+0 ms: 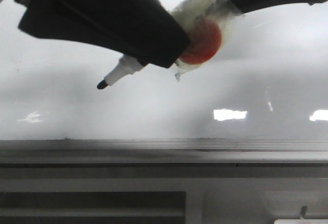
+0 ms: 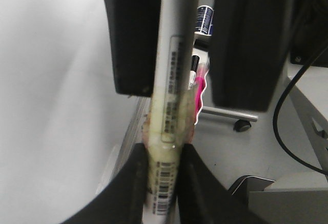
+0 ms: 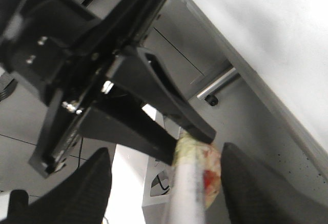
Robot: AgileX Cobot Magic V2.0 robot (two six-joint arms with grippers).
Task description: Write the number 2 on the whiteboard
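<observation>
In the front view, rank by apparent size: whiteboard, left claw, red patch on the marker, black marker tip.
1. whiteboard
2. left claw, though it looms large because it is close to the camera
3. red patch
4. marker tip

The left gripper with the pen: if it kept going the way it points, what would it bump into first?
Probably the right gripper. The left gripper holds the marker, whose black tip points down-left at the blank board, but the gripper's fingers point down-right at the right gripper, so they would touch first. How far off the board is, the front view cannot show.
</observation>
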